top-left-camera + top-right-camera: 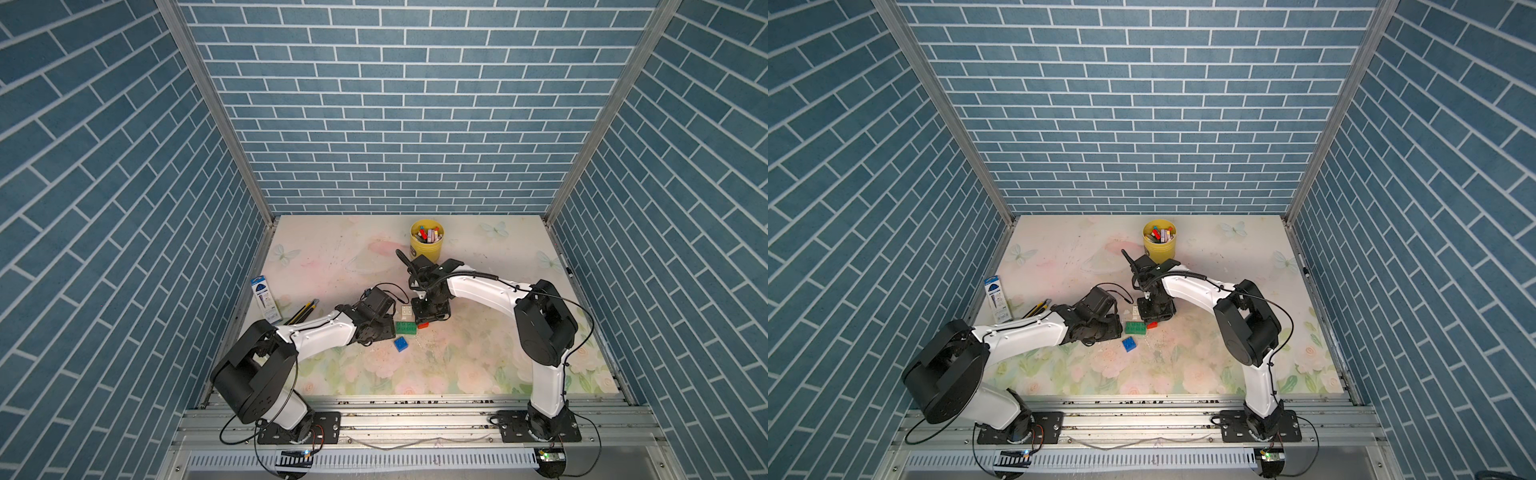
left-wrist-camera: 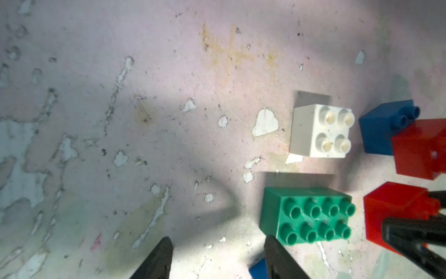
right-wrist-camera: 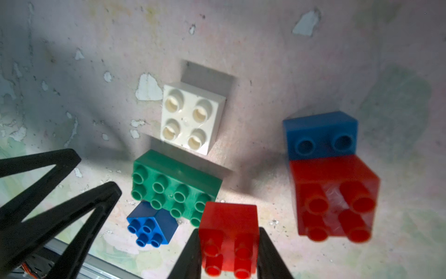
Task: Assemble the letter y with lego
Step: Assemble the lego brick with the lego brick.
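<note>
Mat (image 1: 478,365): floral print with butterflies, badly scuffed; no writing on it.
Left gripper (image 2: 218,239): fingers parted over bare mat with nothing between them, just left of the green brick (image 1: 405,328).
Right gripper (image 3: 228,232): clamped on the held red square (image 3: 229,217), at the green brick's right end.
Box (image 1: 265,299): blue and white, at the mat's left edge; its print is too small to read.
Yellow cup (image 1: 426,243): far centre, full of coloured sticks; dark label, unreadable.
Lego: all mid-mat, between the two grippers; no marks readable on any piece.
Green brick: studs up, nothing on top.
Red-on-blue pair (image 3: 333,174): a red square covers half of a blue one, leaving two blue studs showing, right of the white square (image 1: 406,311). Only the wrist views show it; the right arm hides it in both top views.
White square: just far of the green brick, apart from it.
Loose blue square (image 1: 401,343): just near of the green brick.
Top views only: cup and box.
</note>
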Robot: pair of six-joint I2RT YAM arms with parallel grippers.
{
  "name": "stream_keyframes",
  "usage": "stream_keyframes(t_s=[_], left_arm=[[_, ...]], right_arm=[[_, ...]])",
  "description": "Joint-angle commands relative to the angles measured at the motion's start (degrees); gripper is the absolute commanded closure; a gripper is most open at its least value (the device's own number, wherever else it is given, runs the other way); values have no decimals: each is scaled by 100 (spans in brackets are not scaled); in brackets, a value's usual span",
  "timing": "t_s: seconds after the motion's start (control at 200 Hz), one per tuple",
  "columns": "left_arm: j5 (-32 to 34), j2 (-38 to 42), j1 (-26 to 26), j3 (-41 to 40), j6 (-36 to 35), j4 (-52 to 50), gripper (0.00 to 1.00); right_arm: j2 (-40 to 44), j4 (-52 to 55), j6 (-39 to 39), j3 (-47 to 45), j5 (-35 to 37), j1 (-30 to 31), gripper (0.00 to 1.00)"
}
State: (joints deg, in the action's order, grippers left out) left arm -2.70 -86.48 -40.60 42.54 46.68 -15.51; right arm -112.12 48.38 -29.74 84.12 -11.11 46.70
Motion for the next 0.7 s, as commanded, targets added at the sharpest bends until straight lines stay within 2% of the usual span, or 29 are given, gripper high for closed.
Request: stream_keyframes(t_s=[0.0,0.26,0.695], left_arm=[[-57,15,-27,-105,9,4,37],[317,422,-28,-237,16,-337,36],[410,867,-18,-699,8,-304,35]], right_arm=[[137,19,-317,-13,-118,11,70],[23,24,-569,43,-239,1,70],[-226,-12,-950,113,-173,76,70]])
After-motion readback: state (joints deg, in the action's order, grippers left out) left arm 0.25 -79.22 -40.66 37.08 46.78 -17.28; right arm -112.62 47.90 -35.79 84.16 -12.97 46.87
